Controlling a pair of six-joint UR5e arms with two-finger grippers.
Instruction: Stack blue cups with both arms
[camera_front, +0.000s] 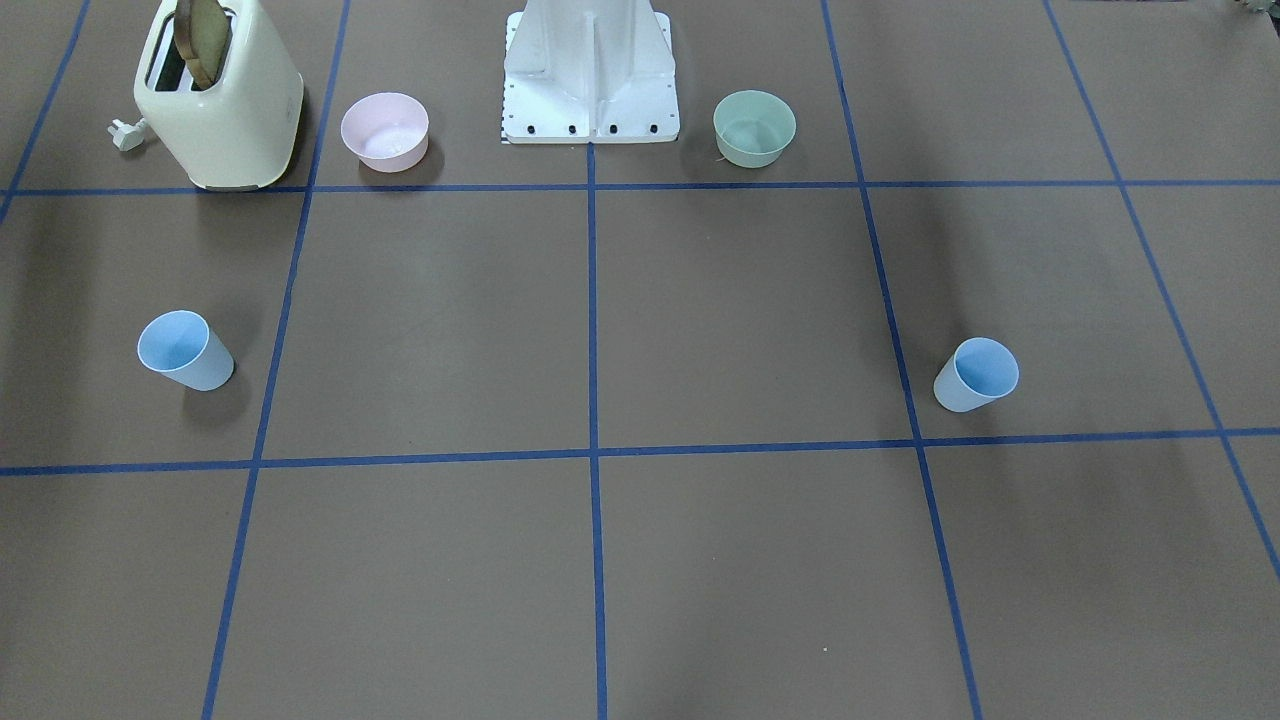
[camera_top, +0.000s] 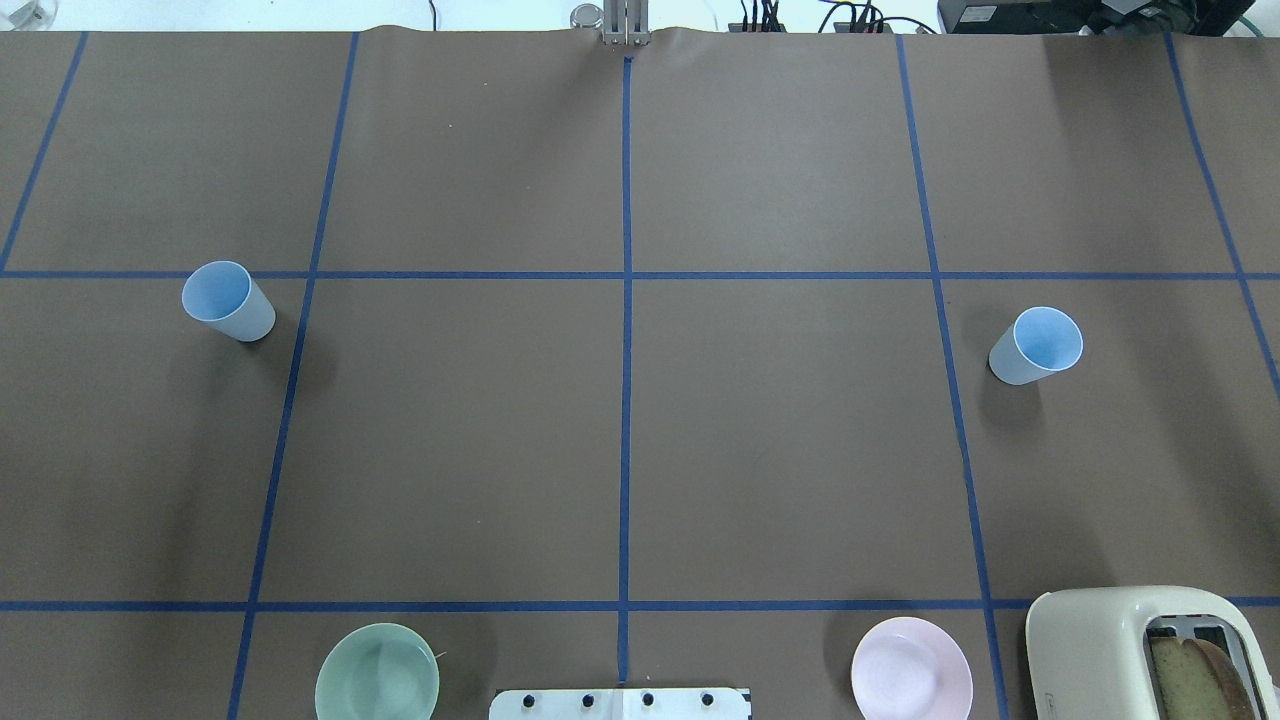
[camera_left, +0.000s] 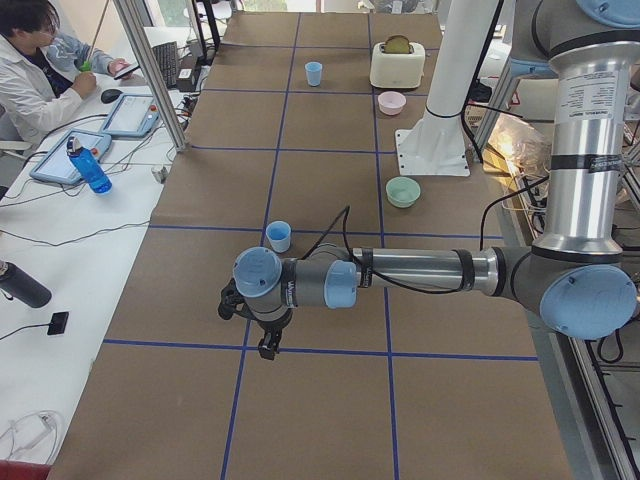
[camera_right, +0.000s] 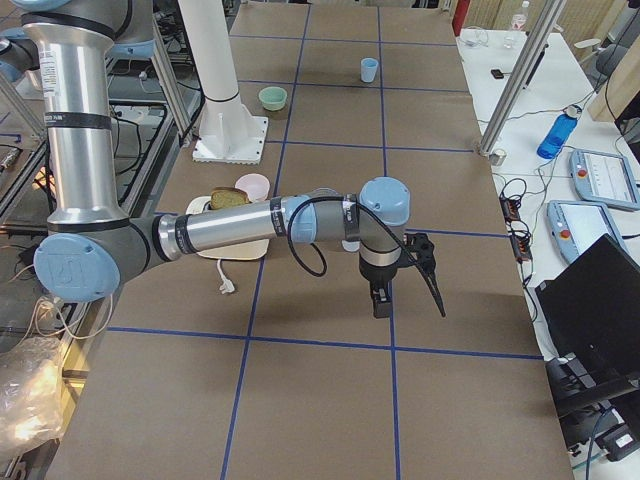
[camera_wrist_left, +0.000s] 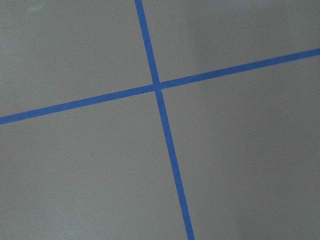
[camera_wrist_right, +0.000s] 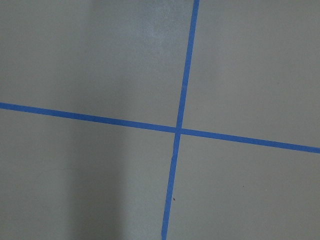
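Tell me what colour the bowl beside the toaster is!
The bowl is pale pink, clearest in the exterior front-facing view.

The bench (camera_top: 450, 450) is covered in brown paper marked into a grid by blue tape lines (camera_top: 626, 400). Along its far edge runs a white side table (camera_left: 100, 270) carrying tablets (camera_left: 132, 115), a blue bottle (camera_left: 90, 170) and a black laptop (camera_right: 600, 300); a seated person (camera_left: 30, 90) in white works there, near an aluminium post (camera_left: 152, 75)
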